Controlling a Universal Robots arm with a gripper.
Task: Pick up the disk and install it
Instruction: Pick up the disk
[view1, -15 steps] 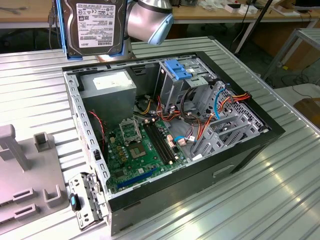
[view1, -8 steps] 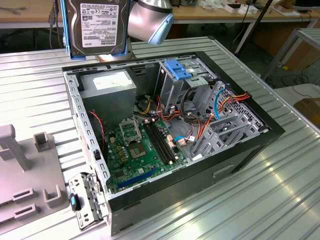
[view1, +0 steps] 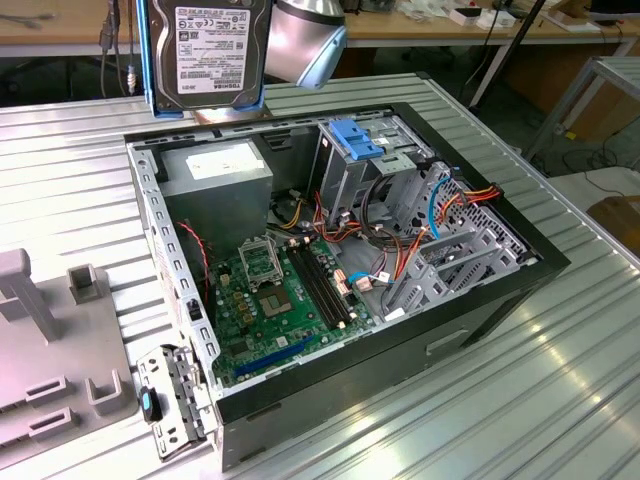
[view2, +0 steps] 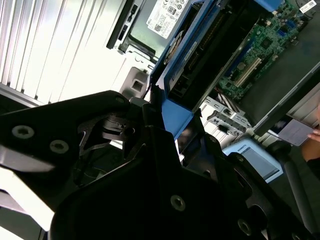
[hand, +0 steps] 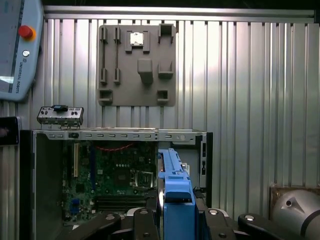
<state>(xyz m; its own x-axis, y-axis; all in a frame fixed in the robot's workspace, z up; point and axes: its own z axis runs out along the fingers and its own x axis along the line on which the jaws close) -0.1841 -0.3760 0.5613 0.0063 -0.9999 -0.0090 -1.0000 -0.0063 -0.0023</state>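
The disk (view1: 210, 45), a grey metal drive with a white label and blue rails on its edges, hangs upright in the air above the back corner of the open computer case (view1: 540, 265), over the power supply (view1: 215, 165). In both wrist views my gripper (hand: 176, 220) (view2: 172, 135) is shut on the disk's blue-railed edge (hand: 175, 192) (view2: 200, 60), a black finger on each side. The drive cage with its fixed blue bracket (view1: 360, 140) stands inside the case, toward the exterior view's right of the disk.
The motherboard (view1: 270, 300) and loose cables (view1: 400, 250) lie in the open case. A grey fixture plate (view1: 50, 370) and a removed metal bracket (view1: 170, 400) lie on the ribbed table at the exterior view's left. A teach pendant (hand: 17, 50) rests left of the fixture plate (hand: 137, 65) in the first wrist view.
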